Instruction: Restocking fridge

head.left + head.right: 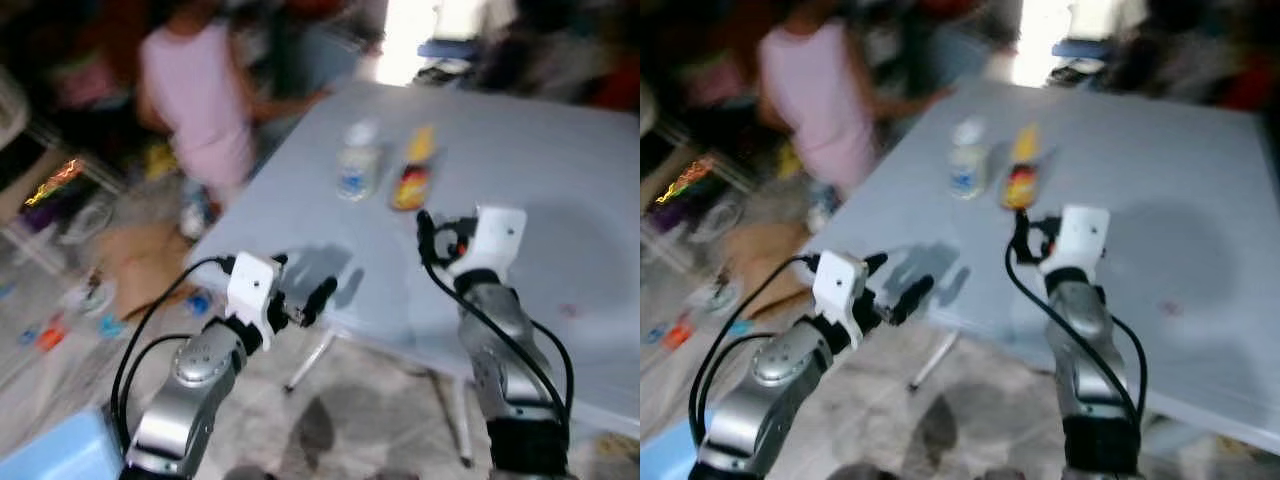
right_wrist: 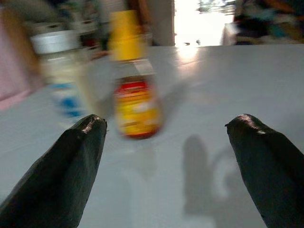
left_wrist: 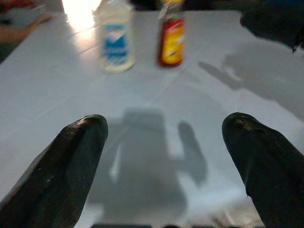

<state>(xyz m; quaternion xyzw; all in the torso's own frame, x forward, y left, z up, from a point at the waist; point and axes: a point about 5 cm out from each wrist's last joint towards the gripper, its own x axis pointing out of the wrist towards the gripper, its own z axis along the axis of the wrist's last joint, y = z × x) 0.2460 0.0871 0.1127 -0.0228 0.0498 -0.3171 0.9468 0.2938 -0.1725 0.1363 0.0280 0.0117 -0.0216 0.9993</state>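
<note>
1. I had the right gripper (image 2: 166, 142) over the table (image 1: 560, 180), fingers spread wide and grasping nothing, with the sauce bottle (image 2: 132, 90) standing just ahead of its tips. The white jar (image 1: 357, 160) stood right beside that bottle, both nearer the table's far left edge than its near edge.

2. My left gripper (image 3: 164, 156) hung at the table's near left corner, fingers likewise released and empty, both containers well apart from it.

3. My main worry was the blur: the head views were smeared, so I judged the rig was not steady. Closing on the bottle from an unsettled stance could clip it with one finger and tip it.

4. The bottle was tall with a narrow yellow cap. I reckoned a knock high up would topple it into the jar, and the pair could roll off the left edge.

5. A person (image 1: 195, 100) in pink stood close by the table's left edge. Any wide swing of the left arm seemed to me a risk there.

6. Clutter on the floor (image 1: 90, 300) beside the table could catch a foot on the way to the fridge.
</note>
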